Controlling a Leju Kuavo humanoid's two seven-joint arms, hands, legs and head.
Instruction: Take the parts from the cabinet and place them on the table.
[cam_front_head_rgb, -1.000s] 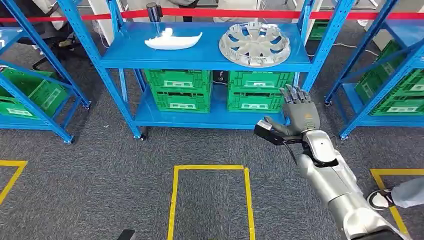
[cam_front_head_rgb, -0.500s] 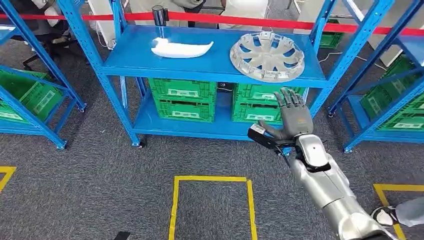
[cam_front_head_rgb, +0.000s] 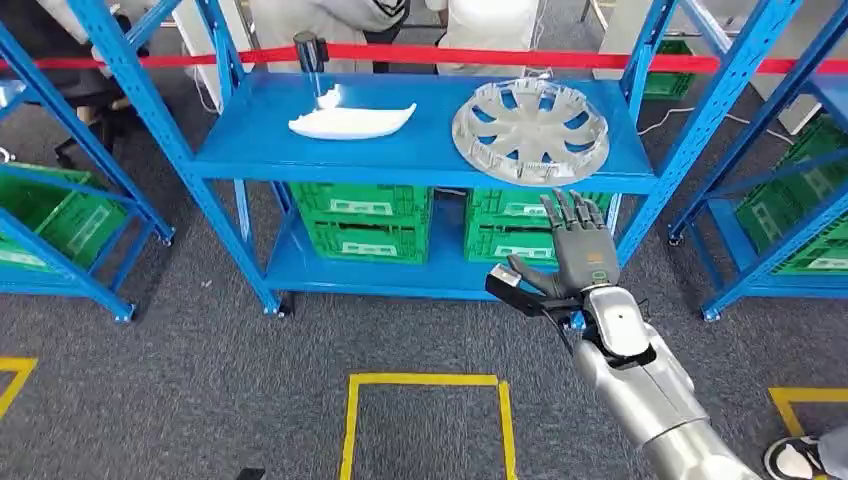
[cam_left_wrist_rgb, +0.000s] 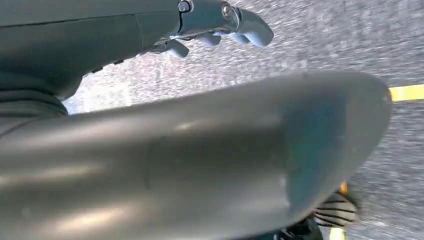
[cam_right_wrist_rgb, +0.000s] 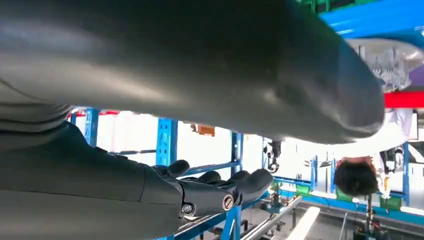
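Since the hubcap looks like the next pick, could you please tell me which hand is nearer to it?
The right hand: it is raised with fingers spread, just below the shelf edge under the hubcap. The left hand hangs low over the carpet floor, far from it.

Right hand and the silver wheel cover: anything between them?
Head view: the right hand, open, is below and in front of the wheel cover; between them lies the blue shelf's front edge.

Beyond your right hand's fingers (cam_front_head_rgb: 573, 212), the wheel cover (cam_front_head_rgb: 530, 117) lies on the cabinet's upper shelf (cam_front_head_rgb: 400, 150). Well left of the fingertips on that shelf lies the white part (cam_front_head_rgb: 350, 120). The stacked crates (cam_front_head_rgb: 365, 220) sit on the lower shelf, level with the fingers and to their left.
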